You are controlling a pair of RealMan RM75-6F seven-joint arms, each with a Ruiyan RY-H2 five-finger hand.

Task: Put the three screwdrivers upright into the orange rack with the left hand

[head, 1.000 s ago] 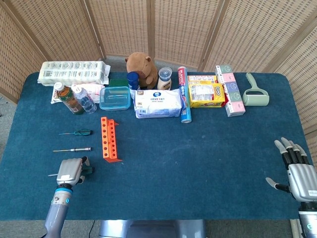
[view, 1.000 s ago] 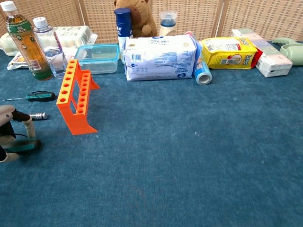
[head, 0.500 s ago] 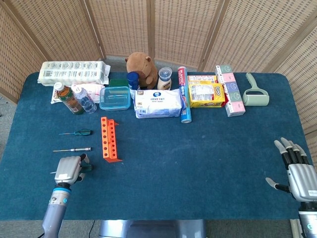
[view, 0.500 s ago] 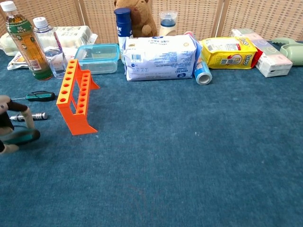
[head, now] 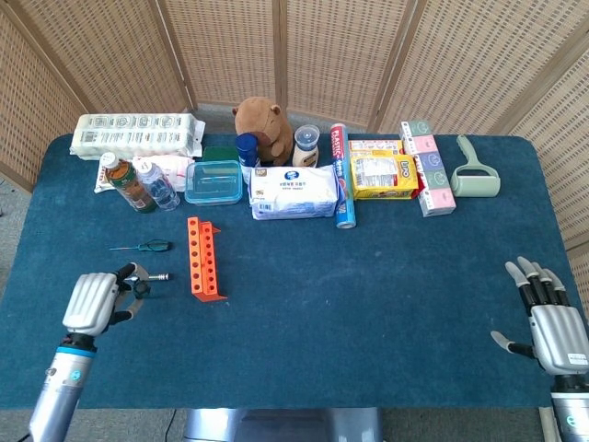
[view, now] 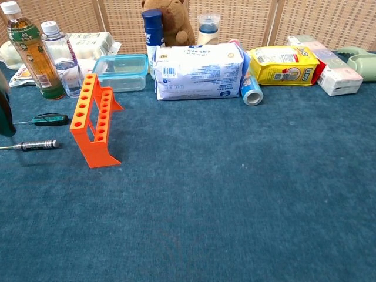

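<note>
My left hand (head: pixel 92 302), in the lower left of the head view, is curled around a dark-handled screwdriver (head: pixel 138 285). My fingers hide most of it. In the chest view it is only a dark sliver cut off by the left edge, and I cannot make out its shaft there.

The thin silver screwdriver (head: pixel 156 275) lies flat just above my knuckles, its shaft partly covered by them. The green-handled screwdriver (head: pixel 143 246) lies above that one. Both are left of the orange plastic rack (head: pixel 203 258), which stands empty.

My right hand (head: pixel 552 322) rests in the lower right corner with its fingers spread, holding nothing, and its wrist is cropped.

The counter (head: pixel 368 304) has a dark blue cloth, and woven wicker screens (head: pixel 322 46) close off the back.
</note>
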